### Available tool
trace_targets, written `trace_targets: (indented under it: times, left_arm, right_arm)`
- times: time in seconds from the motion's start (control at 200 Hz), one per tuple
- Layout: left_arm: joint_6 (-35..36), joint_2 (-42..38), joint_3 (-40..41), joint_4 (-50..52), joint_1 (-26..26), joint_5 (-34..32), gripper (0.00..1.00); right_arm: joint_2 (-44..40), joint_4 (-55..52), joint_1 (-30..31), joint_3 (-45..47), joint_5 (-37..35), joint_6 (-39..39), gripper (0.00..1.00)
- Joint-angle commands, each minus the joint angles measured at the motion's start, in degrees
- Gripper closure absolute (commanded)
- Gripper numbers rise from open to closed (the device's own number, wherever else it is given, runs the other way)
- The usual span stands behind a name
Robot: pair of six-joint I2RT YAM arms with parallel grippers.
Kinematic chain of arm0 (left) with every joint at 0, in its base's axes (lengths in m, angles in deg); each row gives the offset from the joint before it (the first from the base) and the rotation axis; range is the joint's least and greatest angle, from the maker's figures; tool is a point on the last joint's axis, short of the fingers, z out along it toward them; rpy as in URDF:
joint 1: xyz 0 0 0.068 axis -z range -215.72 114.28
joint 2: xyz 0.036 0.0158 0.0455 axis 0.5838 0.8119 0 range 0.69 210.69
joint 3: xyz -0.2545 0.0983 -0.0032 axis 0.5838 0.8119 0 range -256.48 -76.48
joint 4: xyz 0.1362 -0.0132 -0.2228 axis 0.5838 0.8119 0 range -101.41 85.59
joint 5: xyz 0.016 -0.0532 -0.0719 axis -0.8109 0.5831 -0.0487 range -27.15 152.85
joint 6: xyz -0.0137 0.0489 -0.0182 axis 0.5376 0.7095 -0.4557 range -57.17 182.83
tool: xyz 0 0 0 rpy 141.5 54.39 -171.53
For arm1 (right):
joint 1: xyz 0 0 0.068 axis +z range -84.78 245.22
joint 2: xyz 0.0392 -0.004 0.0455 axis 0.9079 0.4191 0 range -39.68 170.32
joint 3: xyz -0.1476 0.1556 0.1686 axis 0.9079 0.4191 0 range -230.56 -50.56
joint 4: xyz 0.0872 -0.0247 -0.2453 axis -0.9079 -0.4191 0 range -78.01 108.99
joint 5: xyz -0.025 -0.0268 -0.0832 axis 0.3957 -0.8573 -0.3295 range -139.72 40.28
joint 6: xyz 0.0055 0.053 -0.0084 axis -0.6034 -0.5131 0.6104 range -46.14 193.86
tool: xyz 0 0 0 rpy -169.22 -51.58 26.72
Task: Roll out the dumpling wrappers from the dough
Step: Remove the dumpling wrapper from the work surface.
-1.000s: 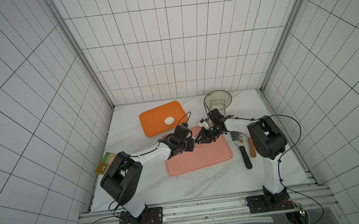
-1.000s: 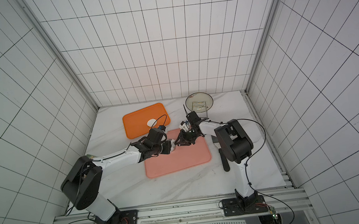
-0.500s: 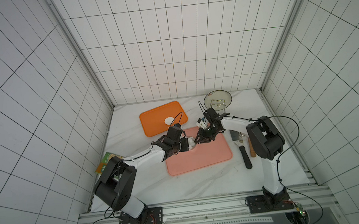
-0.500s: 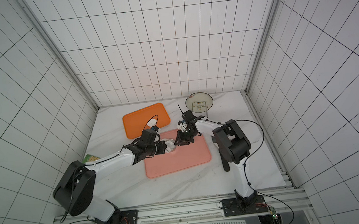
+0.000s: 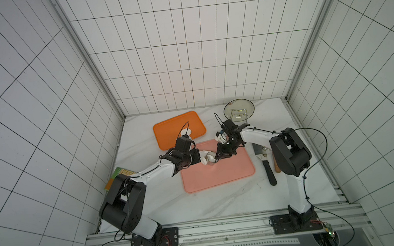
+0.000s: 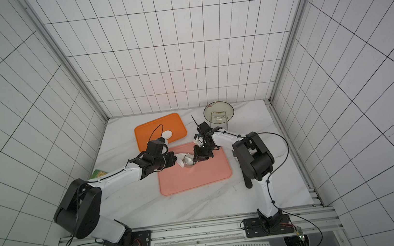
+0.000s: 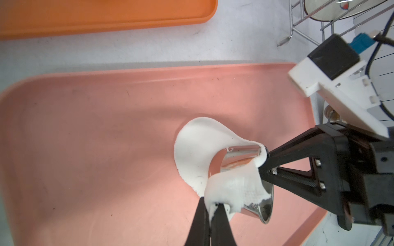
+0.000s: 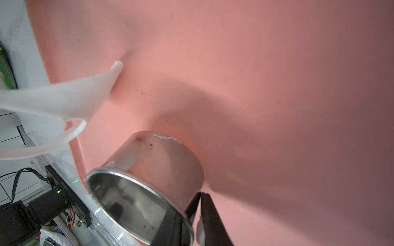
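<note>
White dough (image 7: 196, 144) near pink mat (image 7: 85, 138) edge

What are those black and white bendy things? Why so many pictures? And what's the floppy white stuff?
They are two robot arms, each ending in a pinching gripper. Two pictures look down from above; two come from cameras on the arms' wrists. On the table lie a pink mat and an orange tray with one round wrapper. The left gripper is pinching the dough, a floppy white scrap with a round hole. The right gripper holds the steel ring, tilted over the mat.
</note>
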Motion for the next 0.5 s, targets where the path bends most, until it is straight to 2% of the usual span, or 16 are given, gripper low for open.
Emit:
trace_targets:
  times: [0.0, 0.495]
  left_arm:
    - [-0.72, -2.03, 0.54, -0.94, -1.15, 0.35, 1.0]
    - [-0.49, -7.45, -0.06, 3.74, -4.54, -3.98, 1.0]
  right_arm:
    - [0.96, -2.92, 0.68, -2.0, -2.49, 1.96, 0.8]
    - [1.21, -5.21, 2.13, -3.32, -5.38, 3.66, 0.81]
